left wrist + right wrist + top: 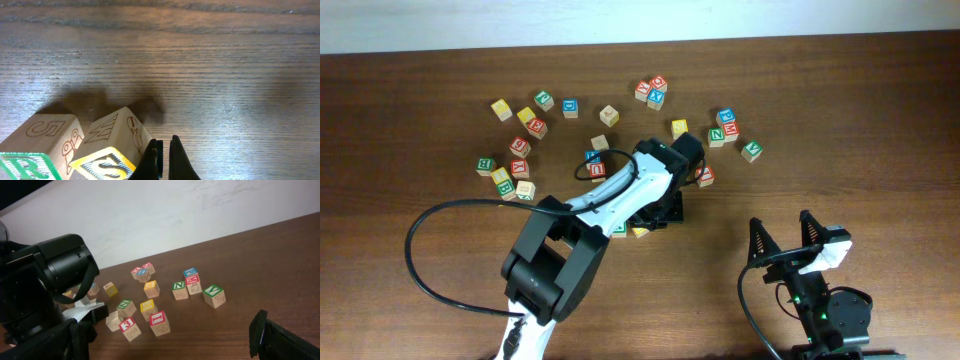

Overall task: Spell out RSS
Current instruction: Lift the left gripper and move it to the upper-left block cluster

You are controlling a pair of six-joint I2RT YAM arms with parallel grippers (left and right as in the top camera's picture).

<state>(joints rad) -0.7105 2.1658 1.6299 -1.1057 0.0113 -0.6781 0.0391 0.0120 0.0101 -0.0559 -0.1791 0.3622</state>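
Table (860, 100): dark brown wood with a fine grain.
Wall (200, 215): white, behind the far edge.
Green V block (751, 151): the block nearest the right edge.
N block (717, 135) and M block (731, 131): touching, just beside the V block on its far-edge side.
Yellow block (501, 109): toward the far left corner.

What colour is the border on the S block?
S block border is yellow; left wrist view.

Even bright light, glare on tabletop (165, 30)
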